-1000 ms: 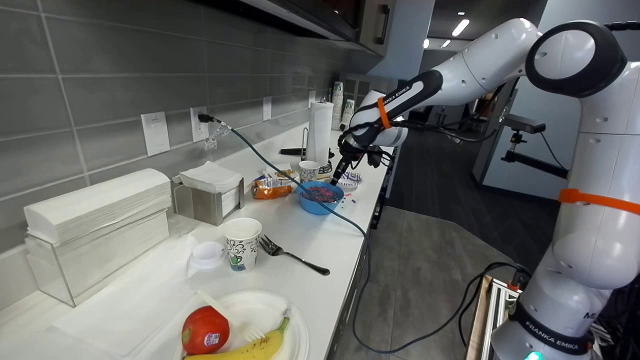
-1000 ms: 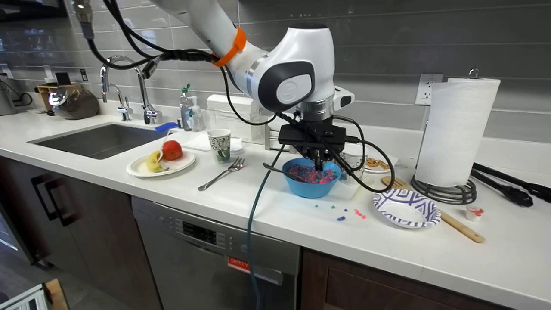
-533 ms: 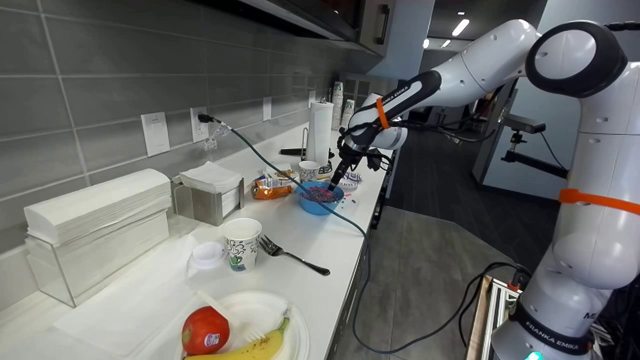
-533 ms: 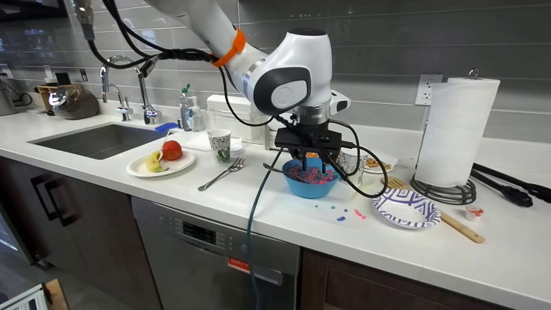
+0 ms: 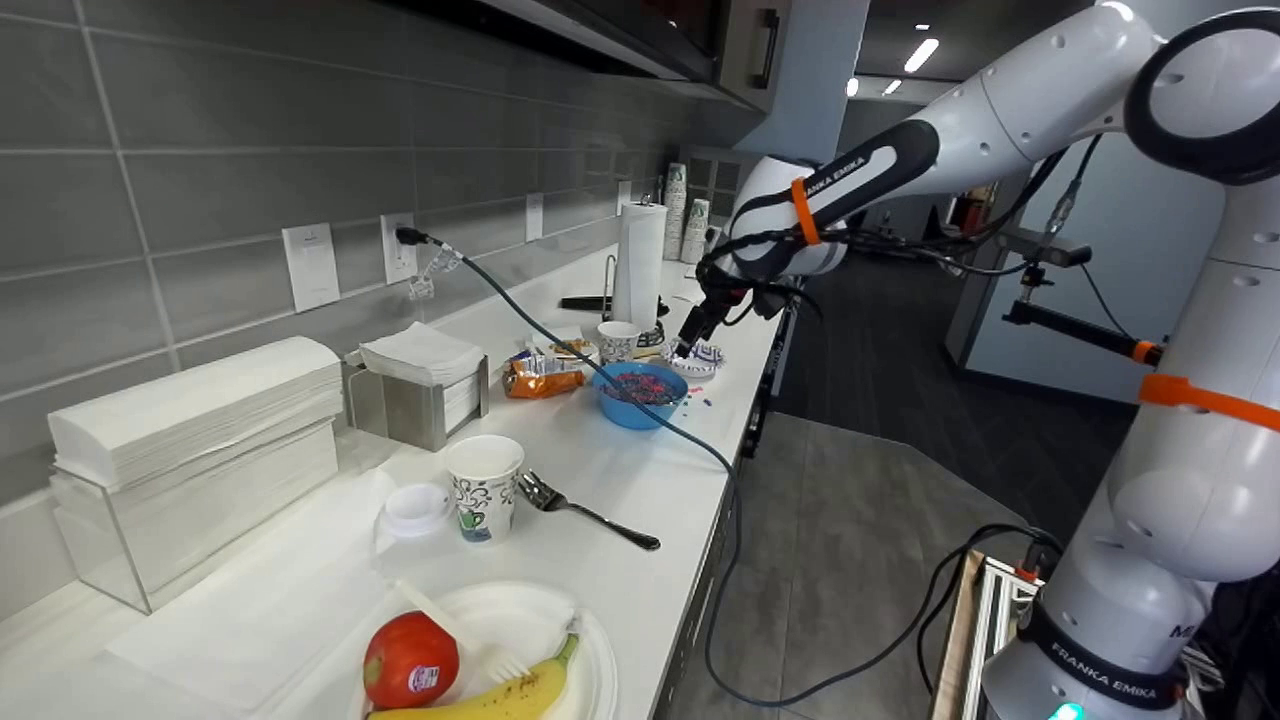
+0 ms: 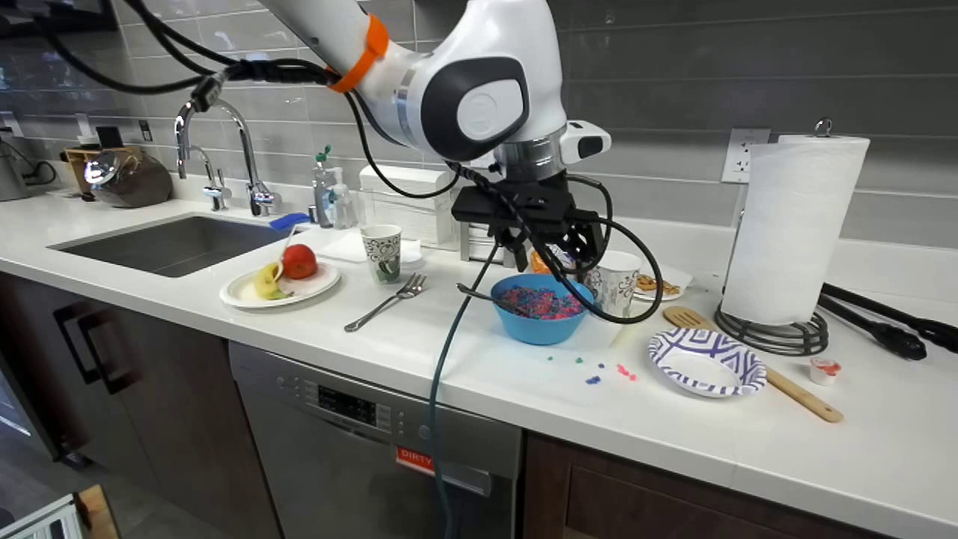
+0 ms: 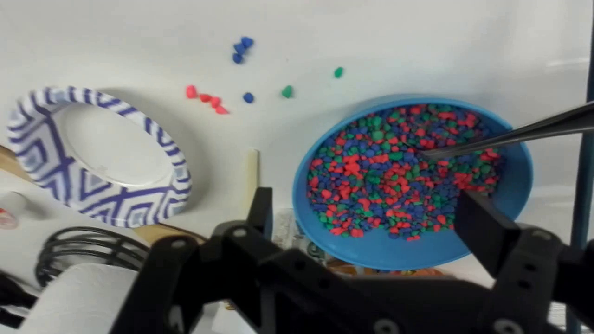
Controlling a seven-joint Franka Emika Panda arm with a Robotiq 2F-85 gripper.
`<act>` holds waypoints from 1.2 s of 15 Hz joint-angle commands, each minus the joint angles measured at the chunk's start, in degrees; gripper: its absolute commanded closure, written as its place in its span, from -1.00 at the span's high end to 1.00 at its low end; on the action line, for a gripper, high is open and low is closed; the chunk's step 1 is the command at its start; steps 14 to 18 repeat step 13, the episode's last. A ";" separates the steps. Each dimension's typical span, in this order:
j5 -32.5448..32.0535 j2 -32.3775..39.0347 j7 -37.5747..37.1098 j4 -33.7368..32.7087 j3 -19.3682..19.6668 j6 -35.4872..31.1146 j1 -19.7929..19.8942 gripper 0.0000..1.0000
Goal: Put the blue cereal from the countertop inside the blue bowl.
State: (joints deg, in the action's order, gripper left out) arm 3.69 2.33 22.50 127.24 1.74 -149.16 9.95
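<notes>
The blue bowl (image 7: pixel 399 253) stands on the white countertop (image 6: pixel 644 419), heaped with red, green and blue bits. A dark spoon (image 7: pixel 515 135) leans in it, its handle over the rim. Outside the bowl, a small cluster of blue cereal (image 7: pixel 239 48) lies on the countertop, with a single blue piece (image 7: pixel 248 98) closer to it. Loose red bits (image 7: pixel 215 101) and green bits (image 7: pixel 287 91) are scattered nearby. Above the bowl, my gripper (image 7: pixel 365 197) is spread wide, nothing between its fingers. In an exterior view the gripper (image 6: pixel 551 260) hangs higher than the bowl's rim.
A patterned paper bowl (image 6: pixel 677 346) sits beside the spilled bits, over a wooden spatula (image 6: pixel 804 397). Behind the blue bowl are a paper cup (image 6: pixel 617 288) and an orange snack bag (image 5: pixel 545 383). A paper towel roll (image 6: pixel 793 232) stands farther along. A cable (image 6: pixel 441 397) crosses the counter.
A second ago the fingers were close together, down at the bowl's contents. They have spread apart, and the arm has lifted up and away from the bowl. The loose bits have not moved.
</notes>
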 commanded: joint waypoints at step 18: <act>-8.35 -16.60 -19.44 4.19 2.50 23.41 -2.86 1.00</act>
